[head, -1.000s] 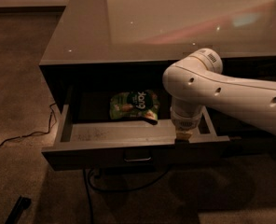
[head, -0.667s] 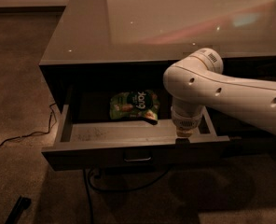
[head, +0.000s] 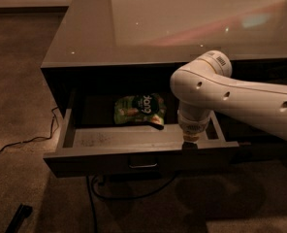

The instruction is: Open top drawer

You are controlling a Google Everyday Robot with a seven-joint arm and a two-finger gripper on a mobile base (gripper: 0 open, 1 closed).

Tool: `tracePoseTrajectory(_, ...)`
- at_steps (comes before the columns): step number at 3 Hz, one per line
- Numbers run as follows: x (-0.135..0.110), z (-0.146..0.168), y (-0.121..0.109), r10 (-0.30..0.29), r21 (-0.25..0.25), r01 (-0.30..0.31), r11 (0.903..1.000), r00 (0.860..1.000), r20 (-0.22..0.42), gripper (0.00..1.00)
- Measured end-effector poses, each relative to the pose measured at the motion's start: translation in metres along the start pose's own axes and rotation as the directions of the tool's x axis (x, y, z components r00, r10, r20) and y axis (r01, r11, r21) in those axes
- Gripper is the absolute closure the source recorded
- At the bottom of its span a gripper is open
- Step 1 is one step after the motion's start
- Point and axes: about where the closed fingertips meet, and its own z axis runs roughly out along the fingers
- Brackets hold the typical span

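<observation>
Counter (head: 134,33); top drawer (head: 109,160) with bag (head: 138,109); gripper (head: 189,143) at rim

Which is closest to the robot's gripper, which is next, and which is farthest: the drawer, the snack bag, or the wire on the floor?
1. The top drawer: the gripper is right at its front edge, toward the right end.
2. The snack bag: inside the drawer, farther back and toward the middle.
3. The wire: on the floor, far out at the picture's left.

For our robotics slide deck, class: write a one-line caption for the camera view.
The top drawer stands open, a green snack bag inside; the gripper sits at its front edge.
</observation>
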Motion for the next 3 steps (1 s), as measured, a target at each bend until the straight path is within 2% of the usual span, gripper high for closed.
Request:
tracePoseTrajectory(2,-0.01,-0.001,-0.02,-0.022,0.083,0.017,0.9964,0.998,0.055,1.0)
tracePoseTrajectory(3,-0.023,0.004,-0.031,-0.047,0.098,0.039,0.9944,0.995,0.083,1.0)
